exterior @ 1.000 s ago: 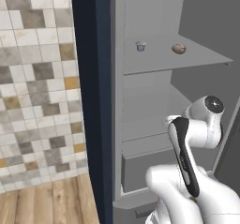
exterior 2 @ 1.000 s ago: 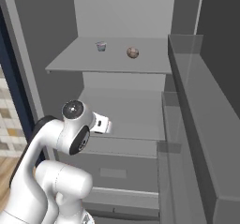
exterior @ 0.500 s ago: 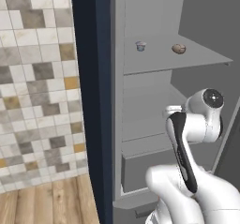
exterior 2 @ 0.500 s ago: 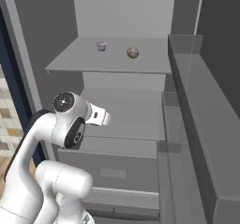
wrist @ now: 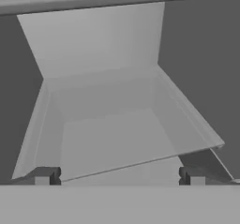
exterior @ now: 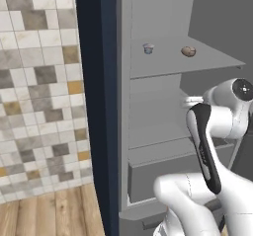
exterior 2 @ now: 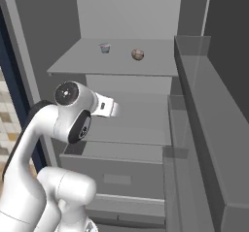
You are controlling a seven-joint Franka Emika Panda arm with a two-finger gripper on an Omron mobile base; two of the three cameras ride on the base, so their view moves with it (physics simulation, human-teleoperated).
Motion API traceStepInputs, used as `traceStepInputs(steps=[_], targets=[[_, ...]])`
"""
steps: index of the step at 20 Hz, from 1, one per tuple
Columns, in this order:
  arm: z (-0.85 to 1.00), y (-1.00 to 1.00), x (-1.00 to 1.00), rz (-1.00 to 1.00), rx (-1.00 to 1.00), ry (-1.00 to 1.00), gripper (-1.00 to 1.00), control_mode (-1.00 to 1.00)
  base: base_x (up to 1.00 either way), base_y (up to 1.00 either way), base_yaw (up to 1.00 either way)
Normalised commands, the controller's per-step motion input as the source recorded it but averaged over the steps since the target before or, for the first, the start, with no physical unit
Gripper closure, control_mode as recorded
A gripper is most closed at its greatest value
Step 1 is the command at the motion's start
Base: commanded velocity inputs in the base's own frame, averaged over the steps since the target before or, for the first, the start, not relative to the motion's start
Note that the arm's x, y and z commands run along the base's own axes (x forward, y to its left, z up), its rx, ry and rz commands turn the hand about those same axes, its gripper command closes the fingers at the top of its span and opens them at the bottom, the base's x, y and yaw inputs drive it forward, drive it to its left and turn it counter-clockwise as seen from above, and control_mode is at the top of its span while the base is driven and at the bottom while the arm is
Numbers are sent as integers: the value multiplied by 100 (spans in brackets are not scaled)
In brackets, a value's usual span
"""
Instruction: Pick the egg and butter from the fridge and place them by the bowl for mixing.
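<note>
The fridge (exterior: 158, 13) stands open in front of me. On its upper shelf (exterior 2: 87, 63) lies the egg (exterior 2: 137, 54), a small brownish ball, also seen in the left base view as the egg (exterior: 188, 51). My gripper (wrist: 119, 177) is open with nothing between its fingertips (wrist: 46, 176). It points into a bare lower compartment, below the egg's shelf and well apart from the egg. My white hand (exterior 2: 106, 106) hangs in front of the middle shelf. The butter and the bowl are out of view.
A small pale cup (exterior: 148, 48) stands left of the egg on the same shelf. A wide drawer (exterior 2: 116, 170) is shut low in the fridge. The shelved door (exterior 2: 204, 109) stands open at the right. A navy side panel (exterior: 94, 106) and tiled wall (exterior: 39, 82) lie to the left.
My arm's upper joints have risen and the hand has moved toward the fridge opening. The jaws stay wide apart. Egg and cup have not moved.
</note>
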Motion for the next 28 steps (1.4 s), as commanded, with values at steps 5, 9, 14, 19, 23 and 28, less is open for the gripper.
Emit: traceStepInputs(steps=[5,9,14,19,23,28], targets=[[56,-14,-8,1,-1,-9,-100,-100,0,0,0],[56,-19,-3,0,-1,0,-100,-100,0,0,0],[62,-17,0,0,0,0,-100,-100,0,0,0],[55,-9,15,0,0,1,-100,-100,0,0,0],[39,-7,37,0,0,8,-100,-100,0,0,0],[13,-10,51,0,-1,2,-100,-100,0,0,0]])
